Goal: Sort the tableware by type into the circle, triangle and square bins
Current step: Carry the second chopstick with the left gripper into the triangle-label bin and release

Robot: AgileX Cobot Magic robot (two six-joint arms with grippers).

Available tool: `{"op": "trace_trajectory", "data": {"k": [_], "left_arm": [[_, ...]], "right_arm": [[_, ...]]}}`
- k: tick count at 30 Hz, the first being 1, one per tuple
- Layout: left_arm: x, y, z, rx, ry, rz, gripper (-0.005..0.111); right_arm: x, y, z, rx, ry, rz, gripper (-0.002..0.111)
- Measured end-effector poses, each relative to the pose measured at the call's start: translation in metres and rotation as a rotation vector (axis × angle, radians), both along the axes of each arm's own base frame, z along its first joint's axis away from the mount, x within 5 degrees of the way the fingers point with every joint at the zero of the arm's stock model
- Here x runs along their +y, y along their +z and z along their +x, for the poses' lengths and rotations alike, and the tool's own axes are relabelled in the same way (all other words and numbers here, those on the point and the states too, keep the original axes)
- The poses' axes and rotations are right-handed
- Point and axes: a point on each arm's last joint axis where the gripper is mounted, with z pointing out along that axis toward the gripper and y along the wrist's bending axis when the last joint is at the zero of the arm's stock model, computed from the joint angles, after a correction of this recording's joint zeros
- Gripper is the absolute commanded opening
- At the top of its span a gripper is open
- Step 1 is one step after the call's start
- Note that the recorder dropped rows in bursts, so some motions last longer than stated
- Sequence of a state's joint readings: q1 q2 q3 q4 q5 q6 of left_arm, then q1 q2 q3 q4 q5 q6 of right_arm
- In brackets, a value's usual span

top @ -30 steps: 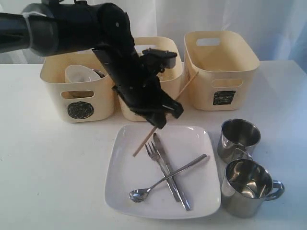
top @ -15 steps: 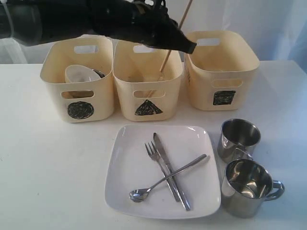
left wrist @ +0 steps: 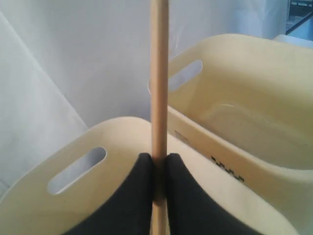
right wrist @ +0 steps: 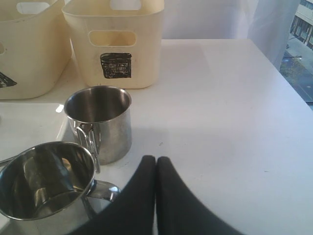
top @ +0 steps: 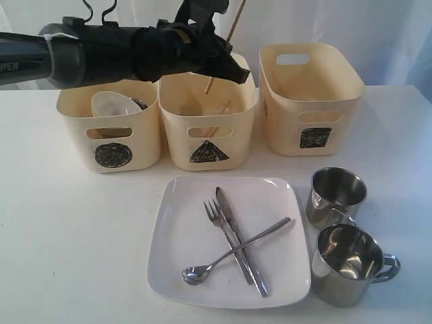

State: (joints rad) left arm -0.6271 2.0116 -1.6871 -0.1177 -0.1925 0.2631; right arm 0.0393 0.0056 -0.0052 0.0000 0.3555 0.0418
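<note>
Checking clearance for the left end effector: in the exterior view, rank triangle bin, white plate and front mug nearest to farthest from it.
1. Triangle bin, right below the left end effector gripping a chopstick.
2. White plate, in front of that bin.
3. Front steel mug, at the front right.

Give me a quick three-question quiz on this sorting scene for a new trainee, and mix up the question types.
1. True or false: the left gripper is shut on a chopstick.
2. Multiple choice: how many steel mugs stand on the table beside the white plate? A one, B two, C three.
3. Fill in the blank: the white bowl sits in the bin marked with a ____.

Key: 1 true; 2 B; 3 circle.
</note>
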Motion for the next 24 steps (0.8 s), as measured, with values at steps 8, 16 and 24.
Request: {"op": "trace_trajectory", "data": {"k": [8, 16, 24], "left_arm": [[0.008, -0.008, 0.003, 0.106, 0.021, -0.011, 0.031], [0.021, -0.015, 0.009, 0.233, 0.056, -0.049, 0.041], [0.026, 0.006, -0.012, 0.358, 0.000, -0.025, 0.000]], "right_arm": [[0.000, 0.000, 0.000, 0.000, 0.000, 0.000, 0.000], [0.000, 0.000, 0.000, 0.000, 0.000, 0.000, 0.000], [0.000, 0.000, 0.000, 0.000, 0.000, 0.000, 0.000]]}}
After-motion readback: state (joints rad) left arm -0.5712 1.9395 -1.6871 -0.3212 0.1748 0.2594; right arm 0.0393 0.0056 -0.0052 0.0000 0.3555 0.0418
